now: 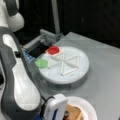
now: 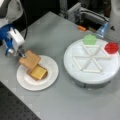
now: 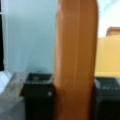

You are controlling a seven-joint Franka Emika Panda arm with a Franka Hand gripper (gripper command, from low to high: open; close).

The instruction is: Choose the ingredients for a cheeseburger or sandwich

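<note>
My gripper (image 2: 21,55) is at a front view's left, shut on a tan toast square (image 2: 30,60) held tilted over the white plate (image 2: 51,75). In the wrist view the toast (image 3: 75,62) stands between my two black fingers (image 3: 38,96). On the plate lies the sandwich stack, with the yellow cheese square (image 2: 38,72) on top and a brown layer just showing under it. The held toast overlaps the stack's upper left corner. A green leaf piece (image 2: 89,39) and a red disc (image 2: 111,47) rest on the white round turntable (image 2: 90,75).
The turntable (image 1: 75,75) has raised ribs dividing it into wedges; the green leaf piece (image 1: 41,63) and red disc (image 1: 53,50) sit at its edge. Grey hardware (image 2: 82,15) and cables stand behind it. The arm's white body (image 1: 22,92) fills a front view's left.
</note>
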